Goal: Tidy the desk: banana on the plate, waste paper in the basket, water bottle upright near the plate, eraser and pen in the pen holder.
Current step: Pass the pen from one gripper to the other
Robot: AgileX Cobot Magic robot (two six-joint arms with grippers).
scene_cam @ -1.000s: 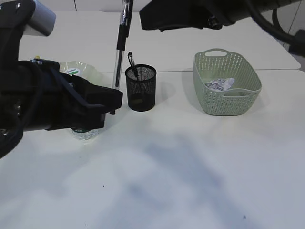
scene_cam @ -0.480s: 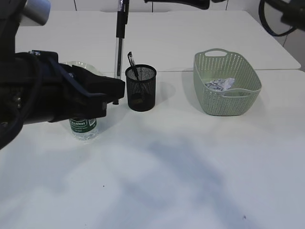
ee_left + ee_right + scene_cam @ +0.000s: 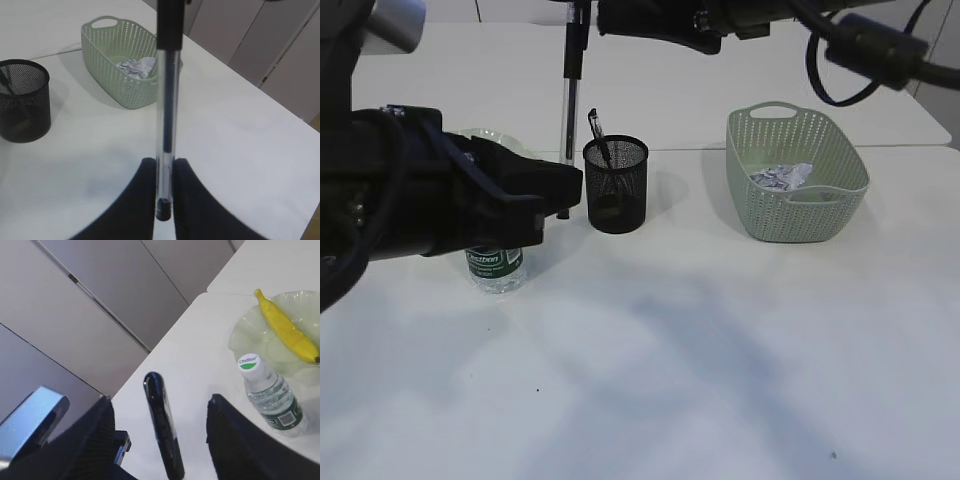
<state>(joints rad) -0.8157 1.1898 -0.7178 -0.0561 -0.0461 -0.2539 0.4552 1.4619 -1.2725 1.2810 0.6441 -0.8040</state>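
Upright, pen [image 3: 165, 125] in left gripper [image 3: 163, 200], basket [image 3: 107, 65] well apart.

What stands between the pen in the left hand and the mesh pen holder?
Nothing visible. The pen stands upright in the left hand, just left of the pen holder, whose mouth is open apart from one pen already inside.

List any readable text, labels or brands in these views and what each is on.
"Chatbon", roughly: on the white and green cap sticker of the water bottle; small, so the spelling is uncertain.
Bottle body label: green band with white print, too blurred to read.
Crumpled waste paper in the basket: printed marks, illegible.
Nothing else readable.
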